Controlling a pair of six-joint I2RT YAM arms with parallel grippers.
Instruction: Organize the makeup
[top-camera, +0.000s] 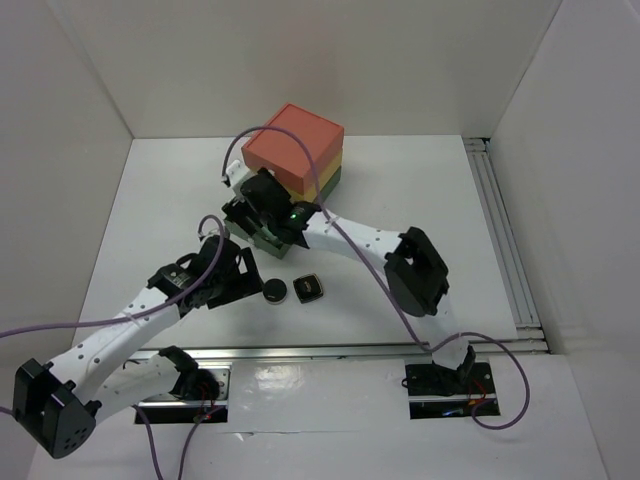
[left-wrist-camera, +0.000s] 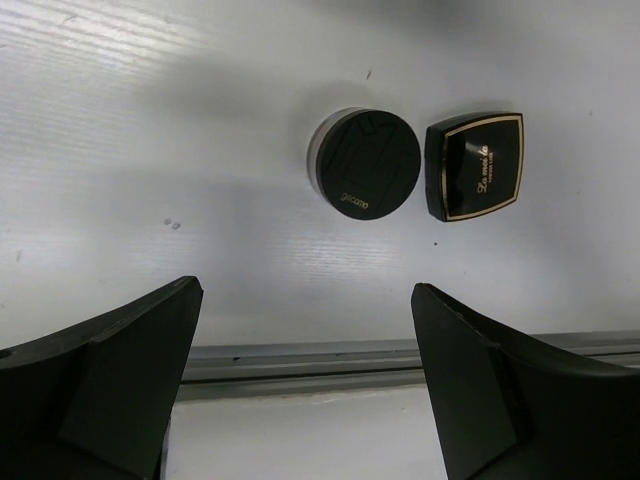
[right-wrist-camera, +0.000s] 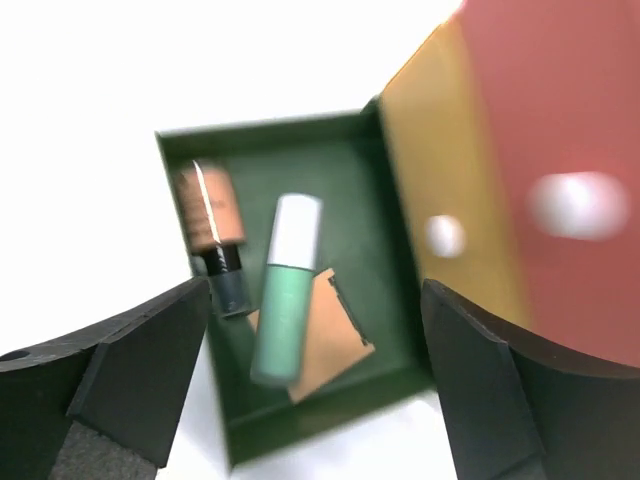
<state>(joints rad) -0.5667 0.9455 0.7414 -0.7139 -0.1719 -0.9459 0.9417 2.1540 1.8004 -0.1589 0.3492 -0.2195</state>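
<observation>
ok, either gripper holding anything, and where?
Nothing held. The left gripper is open, empty, with the round compact and square compact on the table ahead. The right gripper is open, empty, above the green drawer holding the mint-green tube.

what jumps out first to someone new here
A red, yellow and green drawer box stands near the far edge of the table, its green bottom drawer open with a mint-green tube inside. In front of it, a round black compact and a square compact lie side by side.

A drawer box (top-camera: 295, 148), red over yellow over green, stood toward the far edge of the table (top-camera: 150, 220), its green bottom drawer (right-wrist-camera: 370, 200) open. Well to the box's right ran a metal rail (top-camera: 502, 240).
</observation>
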